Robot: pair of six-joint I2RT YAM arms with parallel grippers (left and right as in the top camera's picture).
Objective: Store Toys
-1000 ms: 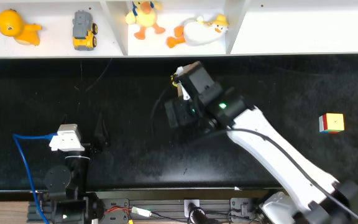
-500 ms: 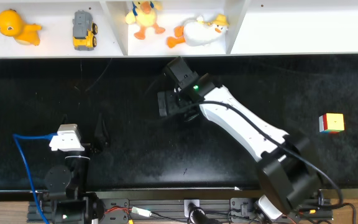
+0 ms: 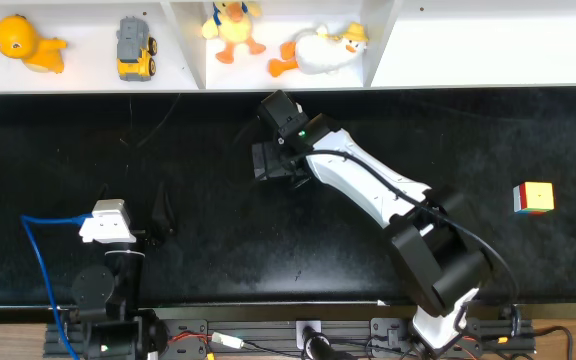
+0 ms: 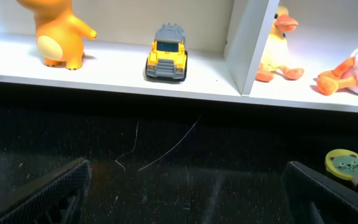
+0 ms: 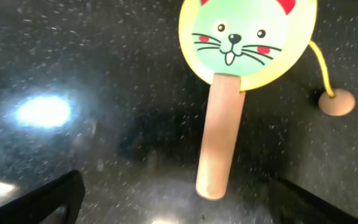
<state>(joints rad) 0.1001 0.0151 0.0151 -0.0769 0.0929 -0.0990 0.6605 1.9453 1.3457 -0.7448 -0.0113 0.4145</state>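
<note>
Rattle drum [image 5: 247, 37] with a green cat face flat on the black table [image 3: 218, 260], wooden handle [image 5: 219, 137] toward the right gripper [image 5: 179, 202], small bead [image 5: 336, 101] on a yellow string just beside the disc. Right gripper over the handle's end, fingers spread wide to either side, gripping nothing. Seen from above, at about 12 o'clock of the table, near the white shelf [image 3: 468, 60]. Left gripper [image 4: 188, 202] raised at about 9 o'clock, likewise wide open and empty, facing the shelf. On the shelf toward 11 o'clock an orange dinosaur-like figure and a yellow truck [image 3: 135, 48]; in the next compartment, nearer 12, a plush duck [image 3: 233, 28] sitting upright and a white plush duck [image 3: 323, 48] on its side. Coloured cube [image 3: 534, 197] at 3 o'clock on the table — well apart from both grippers.
</note>
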